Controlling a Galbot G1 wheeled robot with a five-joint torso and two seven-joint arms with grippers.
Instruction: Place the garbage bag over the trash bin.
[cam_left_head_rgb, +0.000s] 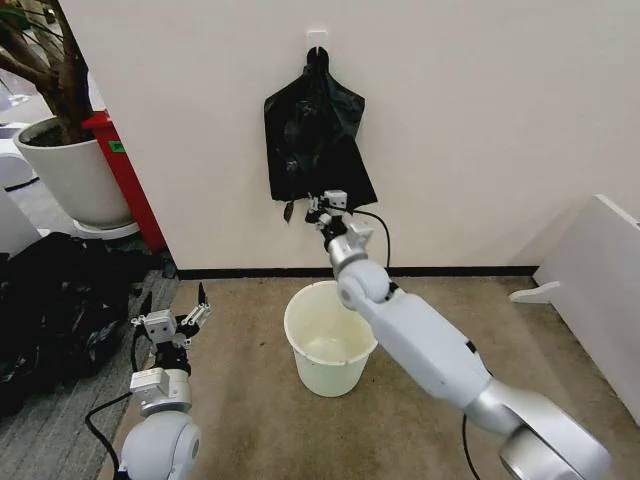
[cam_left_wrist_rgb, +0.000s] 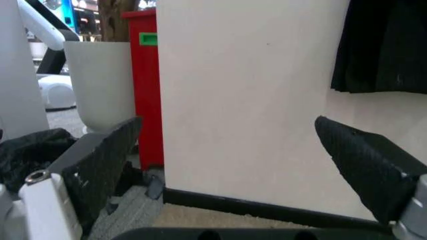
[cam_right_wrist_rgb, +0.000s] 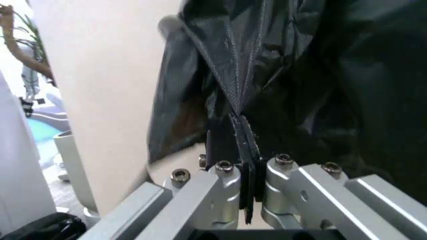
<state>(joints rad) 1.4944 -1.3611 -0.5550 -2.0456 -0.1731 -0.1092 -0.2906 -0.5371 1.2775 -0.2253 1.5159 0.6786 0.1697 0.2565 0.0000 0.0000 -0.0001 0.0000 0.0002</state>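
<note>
The round cream-white plastic bucket (cam_left_head_rgb: 328, 345) stands empty on brown carpet (cam_left_head_rgb: 420, 300); the right hand (cam_left_head_rgb: 323, 210) is clamped on the wall-hung glossy black film bag (cam_left_head_rgb: 315, 135); the left hand (cam_left_head_rgb: 185, 318) is spread apart.

Black garbage bag (cam_left_head_rgb: 314, 135) hangs above the empty white trash bin (cam_left_head_rgb: 328, 340).

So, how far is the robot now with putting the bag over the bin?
Early stage. Done: the right gripper has shut on the lower edge of the garbage bag, which hangs from a wall hook. In hand: that pinch on the film. Left: the trash bin stands unlined on the floor; the left gripper is open, low beside it.
</note>
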